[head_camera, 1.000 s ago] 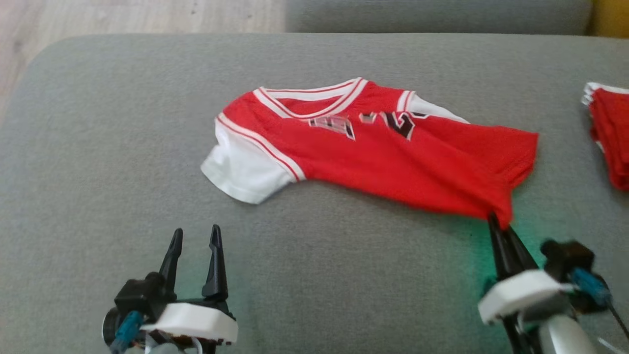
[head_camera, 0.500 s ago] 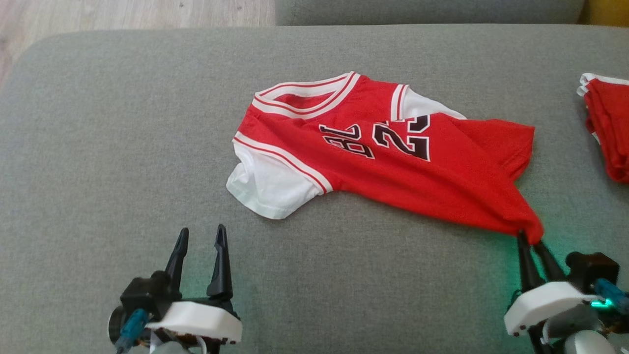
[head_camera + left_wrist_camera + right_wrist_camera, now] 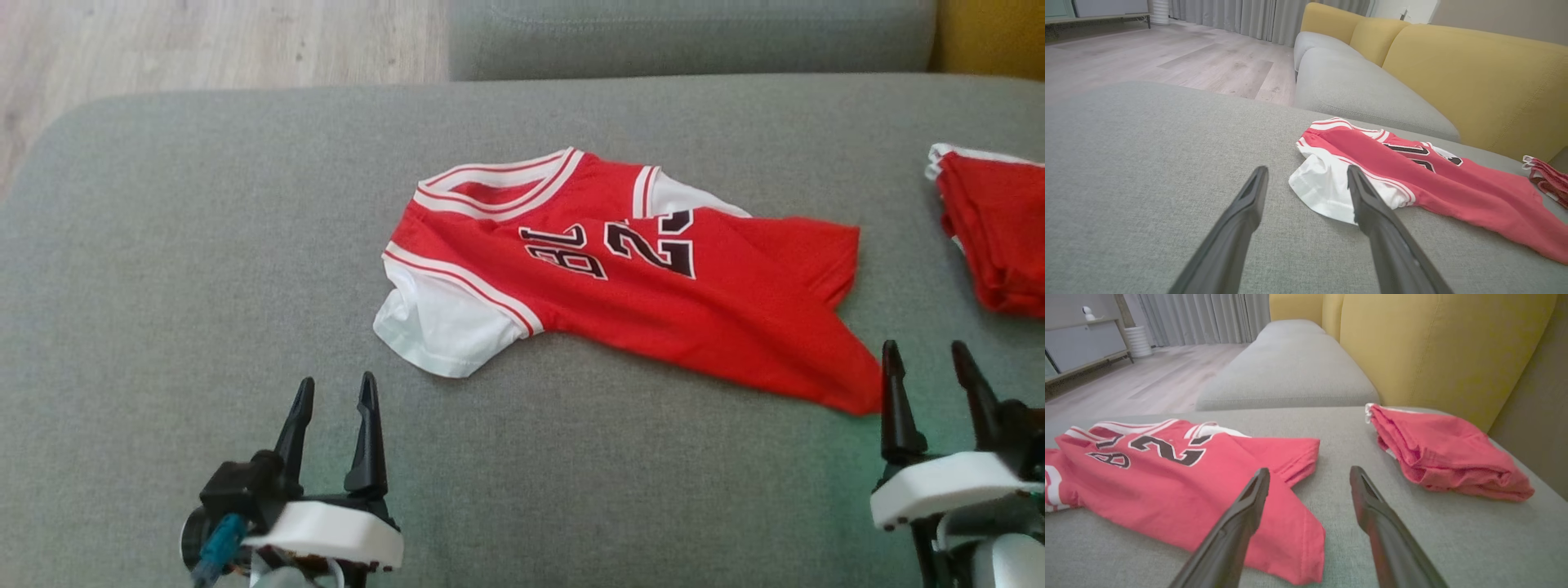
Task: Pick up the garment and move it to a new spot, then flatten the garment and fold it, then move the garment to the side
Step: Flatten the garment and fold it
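**Both grippers standing open beside a red jersey spread on the grey couch**

The left gripper [image 3: 336, 380] is hovering low over the grey seat cushion [image 3: 204, 245] at the lower left of the head view. Its two dark fingers are pointing away from the robot and standing wide apart, gripping nothing. The right gripper [image 3: 924, 349] is sitting at the lower right in the same pose, fingers up the picture and spread wide, also gripping nothing.

The garment [image 3: 653, 294], a red jersey with white trim and black numbers, is lying across the middle of the cushion. Its collar is pointing away from the robot and its body is trailing toward the robot's right. It is only partly flat, with folds along its far edge.

The jersey's white sleeve [image 3: 437, 327] is lying ahead of the left fingertips and slightly to their right, with bare cushion between them. The lower hem corner is ending just beside the right gripper's inner finger; whether they are touching cannot be told. In the right wrist view that corner is showing low between the two fingers, loose on the cushion.

A second, folded red garment [image 3: 996, 237] is resting on the same cushion, further to the robot's right, apart from the jersey. Yellow back cushions [image 3: 1433, 347] are rising behind it.
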Motion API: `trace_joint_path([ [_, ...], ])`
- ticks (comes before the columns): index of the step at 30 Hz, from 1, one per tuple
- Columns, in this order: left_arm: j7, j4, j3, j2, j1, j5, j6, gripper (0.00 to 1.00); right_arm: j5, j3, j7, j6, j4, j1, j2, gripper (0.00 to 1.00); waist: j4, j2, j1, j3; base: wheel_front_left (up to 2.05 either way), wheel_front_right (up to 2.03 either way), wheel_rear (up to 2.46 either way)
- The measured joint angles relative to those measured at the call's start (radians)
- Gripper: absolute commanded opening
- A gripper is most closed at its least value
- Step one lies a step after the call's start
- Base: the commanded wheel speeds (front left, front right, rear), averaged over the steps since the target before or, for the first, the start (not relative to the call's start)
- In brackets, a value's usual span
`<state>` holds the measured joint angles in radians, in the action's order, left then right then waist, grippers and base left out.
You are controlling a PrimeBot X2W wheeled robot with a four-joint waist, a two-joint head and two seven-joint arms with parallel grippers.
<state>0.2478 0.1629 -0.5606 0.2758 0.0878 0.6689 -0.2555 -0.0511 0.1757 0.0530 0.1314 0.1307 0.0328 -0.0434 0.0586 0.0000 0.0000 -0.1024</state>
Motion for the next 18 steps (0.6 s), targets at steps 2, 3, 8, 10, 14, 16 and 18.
trace_joint_path([
  [2,0.0,0.0,-0.004,-0.001,0.0,0.0,0.0,1.0,0.0,-0.002,0.0,0.0,-0.019,0.0,0.0,1.0,0.0,0.0,0.0,0.014,0.0,0.0,0.0],
  [3,0.0,0.0,-0.008,-0.002,0.0,0.0,0.0,1.0,0.0,-0.004,0.0,0.0,-0.026,0.0,0.0,1.0,0.001,0.0,0.0,0.022,0.0,0.0,0.0],
  [8,0.0,0.005,-0.022,-0.004,-0.002,0.0,0.002,1.0,-0.004,-0.029,-0.002,0.0,-0.044,0.0,0.0,1.0,0.005,0.0,0.0,0.055,0.0,0.0,0.0],
  [10,-0.001,0.011,-0.026,-0.005,-0.003,0.0,0.002,1.0,-0.016,-0.054,-0.003,0.0,-0.045,0.0,0.0,1.0,0.007,0.0,0.0,0.072,0.0,0.0,0.0],
  [14,-0.01,0.015,-0.039,-0.007,-0.014,0.0,0.002,1.0,-0.041,-0.106,-0.003,0.0,-0.041,0.003,0.0,1.0,0.016,0.0,-0.0001,0.103,0.0,0.0,0.0],
  [16,-0.011,0.016,-0.049,-0.008,-0.015,0.0,0.002,1.0,-0.056,-0.13,-0.003,0.0,-0.035,0.005,0.0,1.0,0.022,0.0,-0.0001,0.112,0.0,0.0,0.0],
  [18,-0.011,0.017,-0.051,-0.009,-0.015,0.0,0.002,1.0,-0.064,-0.148,0.0,0.0,-0.027,0.005,0.0,1.0,0.027,0.0,-0.0001,0.116,0.0,0.0,0.0],
])
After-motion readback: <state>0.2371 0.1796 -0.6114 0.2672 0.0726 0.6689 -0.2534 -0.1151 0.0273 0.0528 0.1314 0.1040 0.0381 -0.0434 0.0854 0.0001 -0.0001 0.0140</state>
